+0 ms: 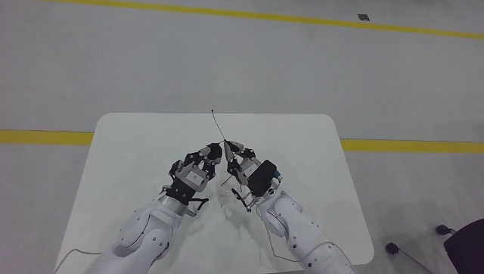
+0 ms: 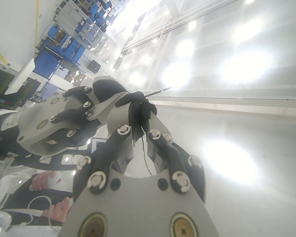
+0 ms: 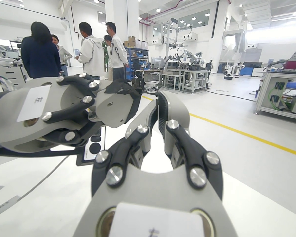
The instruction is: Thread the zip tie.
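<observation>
The zip tie [image 1: 218, 126] is a thin black strap standing up and away from the spot where both grippers meet, above the middle of the white table [image 1: 128, 145]. My left gripper [image 2: 138, 114] has black-taped fingertips shut on the zip tie [image 2: 160, 91]. The tie's tip pokes out past them, and more strap hangs back between the fingers. My right gripper [image 3: 158, 104] is shut with its ribbed pads pressed together, tip to tip with the left gripper [image 3: 128, 94]. A short dark piece of the tie [image 3: 149, 92] bridges the two tips. In the top view the left gripper [image 1: 214, 151] and right gripper [image 1: 233, 150] touch.
Both arms come in from the table's near edge. A thin cable [image 1: 72, 253] lies at the near left corner. Bare tabletop spreads to the far edge [image 1: 212, 115] and to both sides, with grey floor and yellow lines [image 1: 408, 145] beyond.
</observation>
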`<state>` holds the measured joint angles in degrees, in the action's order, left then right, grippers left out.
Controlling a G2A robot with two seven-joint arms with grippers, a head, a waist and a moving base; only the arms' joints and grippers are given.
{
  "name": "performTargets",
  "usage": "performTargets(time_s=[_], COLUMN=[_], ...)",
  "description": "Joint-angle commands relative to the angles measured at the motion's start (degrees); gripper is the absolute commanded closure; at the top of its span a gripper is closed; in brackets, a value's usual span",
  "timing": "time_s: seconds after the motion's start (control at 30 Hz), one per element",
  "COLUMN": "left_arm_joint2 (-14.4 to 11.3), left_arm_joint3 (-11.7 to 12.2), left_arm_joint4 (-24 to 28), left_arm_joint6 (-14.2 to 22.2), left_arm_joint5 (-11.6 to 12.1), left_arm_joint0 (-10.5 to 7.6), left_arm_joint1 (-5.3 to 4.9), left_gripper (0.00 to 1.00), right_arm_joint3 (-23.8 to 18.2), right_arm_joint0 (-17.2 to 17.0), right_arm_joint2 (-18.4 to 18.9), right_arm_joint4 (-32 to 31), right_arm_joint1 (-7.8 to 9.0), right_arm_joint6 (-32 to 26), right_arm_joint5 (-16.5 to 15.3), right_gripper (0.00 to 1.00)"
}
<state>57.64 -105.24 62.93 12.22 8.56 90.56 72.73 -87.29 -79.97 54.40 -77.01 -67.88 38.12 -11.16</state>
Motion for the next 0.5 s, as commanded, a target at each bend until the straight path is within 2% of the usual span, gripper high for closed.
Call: performTargets(time_s=[0.0,0.47], left_arm_joint2=[0.03,0.2], left_arm_joint3=[-0.01,-0.22], left_arm_joint4=[-0.01,0.14], left_arm_joint6=[-0.03,-0.08], left_arm_joint5=[0.01,0.32], left_arm_joint0=[0.04,-0.02], left_arm_joint1=[0.03,0.29], left_gripper=[1.0,1.0], right_arm_joint3=[0.02,0.08], right_arm_joint0=[-0.11,-1.25], right_arm_joint2=[0.11,1.53], right_arm_joint4=[-0.1,-2.24], right_arm_joint1=[-0.06,-0.25], right_arm_joint6=[0.02,0.95], right_arm_joint5=[-0.04,-0.83], right_gripper=[1.0,1.0])
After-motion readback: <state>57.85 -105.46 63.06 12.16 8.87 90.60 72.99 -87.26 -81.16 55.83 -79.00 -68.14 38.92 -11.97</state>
